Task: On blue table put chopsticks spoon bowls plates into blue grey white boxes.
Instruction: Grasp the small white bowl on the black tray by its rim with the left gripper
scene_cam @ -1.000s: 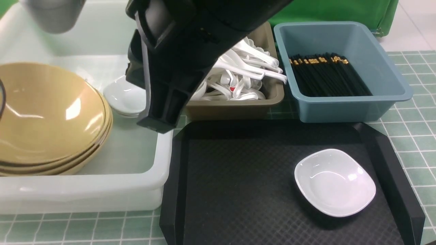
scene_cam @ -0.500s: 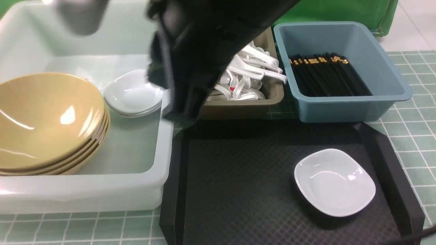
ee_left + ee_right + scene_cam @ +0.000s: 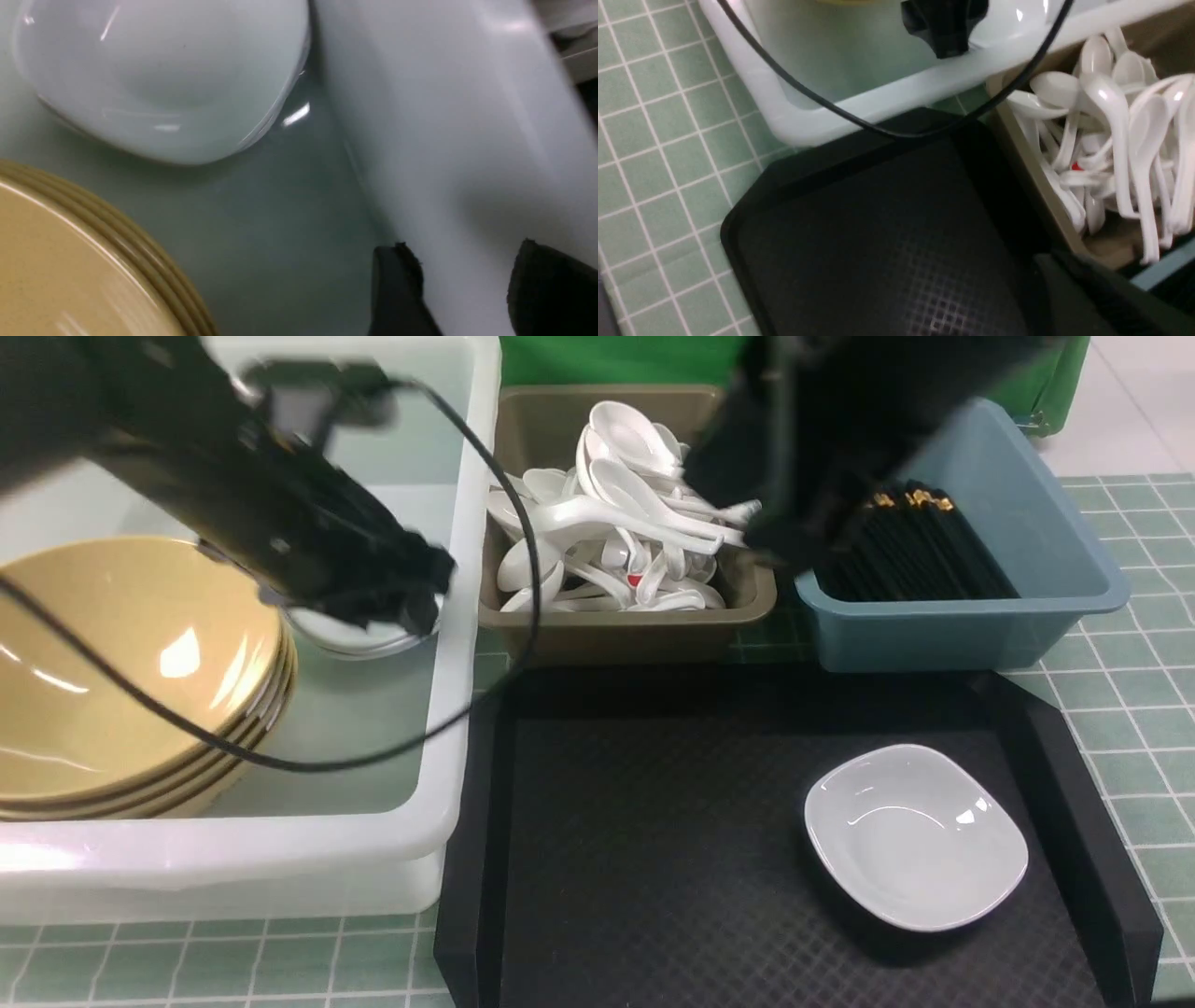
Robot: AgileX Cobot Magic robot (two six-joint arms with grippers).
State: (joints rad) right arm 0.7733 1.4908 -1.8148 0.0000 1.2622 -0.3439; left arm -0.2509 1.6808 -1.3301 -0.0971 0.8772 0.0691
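Observation:
A white square dish (image 3: 915,835) lies on the black tray (image 3: 653,859). A stack of tan bowls (image 3: 121,663) and stacked white dishes (image 3: 359,637) sit in the white box (image 3: 280,859). White spoons (image 3: 625,532) fill the grey-brown box (image 3: 635,630). Black chopsticks (image 3: 920,555) lie in the blue box (image 3: 971,635). My left gripper (image 3: 411,593) hangs inside the white box, over the white dishes (image 3: 163,79), open and empty (image 3: 467,266). My right gripper (image 3: 789,532) is blurred between the spoon box and the blue box. Only one dark finger (image 3: 1087,298) shows in its wrist view.
A black cable (image 3: 504,616) from the left arm loops over the white box's wall and the tray's corner. Green tiled table (image 3: 1139,709) surrounds the boxes. The tan bowls (image 3: 60,261) and the white box's wall (image 3: 444,116) lie close to the left fingers.
My right arm has swung from above the white box to the right, over the spoon and chopstick boxes. My left arm has come in over the white dishes. The tan bowls have settled lower.

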